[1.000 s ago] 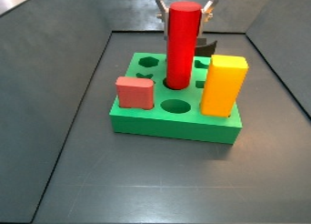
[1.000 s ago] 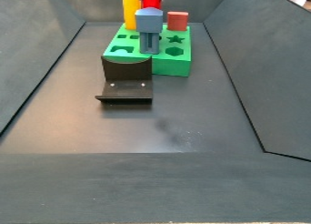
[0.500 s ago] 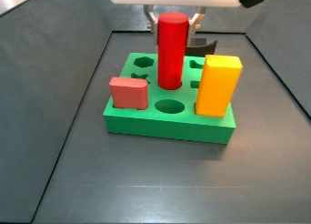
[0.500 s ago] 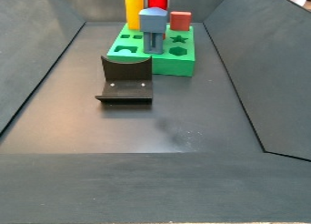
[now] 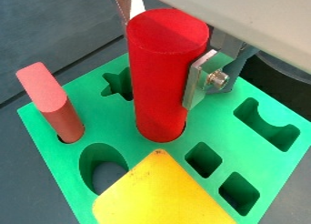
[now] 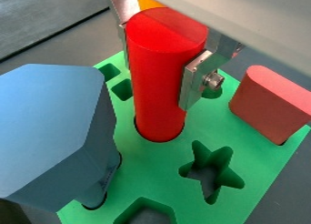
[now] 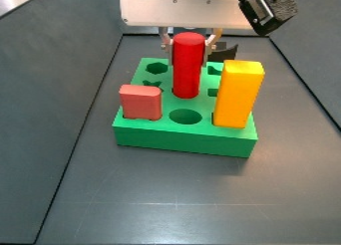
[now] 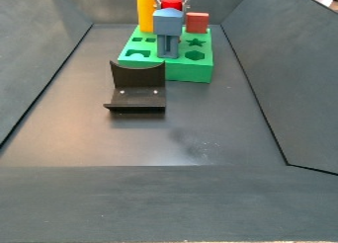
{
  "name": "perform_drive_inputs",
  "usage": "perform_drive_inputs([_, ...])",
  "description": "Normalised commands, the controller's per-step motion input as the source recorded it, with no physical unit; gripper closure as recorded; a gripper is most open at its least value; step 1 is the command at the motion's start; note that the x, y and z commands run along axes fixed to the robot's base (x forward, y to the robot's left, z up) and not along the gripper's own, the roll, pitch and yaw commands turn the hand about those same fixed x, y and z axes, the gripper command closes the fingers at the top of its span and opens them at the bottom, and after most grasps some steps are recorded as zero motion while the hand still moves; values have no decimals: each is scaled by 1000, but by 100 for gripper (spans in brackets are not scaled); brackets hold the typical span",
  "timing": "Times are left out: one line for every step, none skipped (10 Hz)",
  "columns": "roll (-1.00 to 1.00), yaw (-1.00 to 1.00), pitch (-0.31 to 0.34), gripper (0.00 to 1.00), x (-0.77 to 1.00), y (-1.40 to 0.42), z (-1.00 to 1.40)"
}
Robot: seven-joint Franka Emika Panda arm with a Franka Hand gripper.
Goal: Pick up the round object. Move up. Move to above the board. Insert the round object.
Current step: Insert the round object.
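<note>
Round object, smooth red cylinder, gripper clasping it

Bright red on the round object, plain and glossy, no markings. The board under it is vivid green, its cut-out holes a darker green inside. The claw shows flat silver plates against the red. At nine o'clock of the peg in a side view, the short block is salmon-red; at three o'clock, the yellow block shades to orange on its front. The pentagonal peg is grey-blue. The fixture is dark, near black, on a grey floor.
</note>
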Motion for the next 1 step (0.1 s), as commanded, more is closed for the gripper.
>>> perform_drive_inputs([-1, 0, 0, 100, 0, 0, 0])
